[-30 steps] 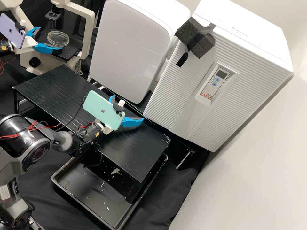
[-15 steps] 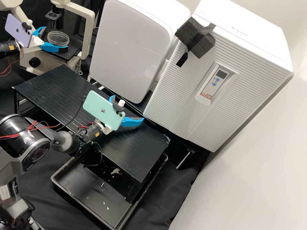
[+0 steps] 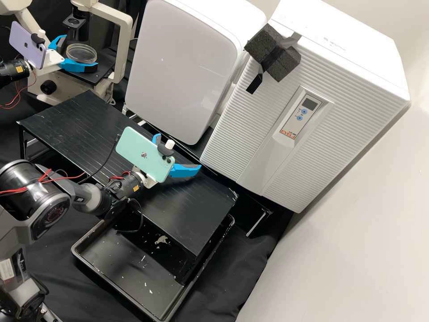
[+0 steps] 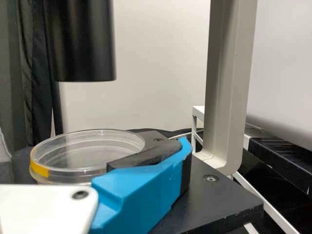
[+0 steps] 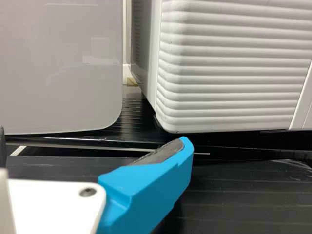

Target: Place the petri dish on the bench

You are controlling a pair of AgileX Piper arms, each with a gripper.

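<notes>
While the dish (image 3: 82, 53) sits on the stage (image 3: 104, 67), upper left of the high view, the left gripper (image 3: 81, 52) straddles it, fingers parted, likely lining up the grasp; next comes closing, then lifting. Mid-frame, the right gripper (image 3: 179, 151) gapes.

We see one dish (image 4: 63, 174), round, shallow and clear, with its lid on. A short yellow strip (image 4: 39, 169) marks its side wall. It lies flat and upright on the microscope's black stage (image 4: 219, 197), between the parted fingers of the left gripper (image 3: 81, 51); we can't tell whether either finger touches it. Part of its rim is hidden behind one finger in the left wrist view. The bench (image 3: 78, 127) is black and flat-topped, with thin straight lines along it, and stands upright on legs, apart from our dish.
</notes>
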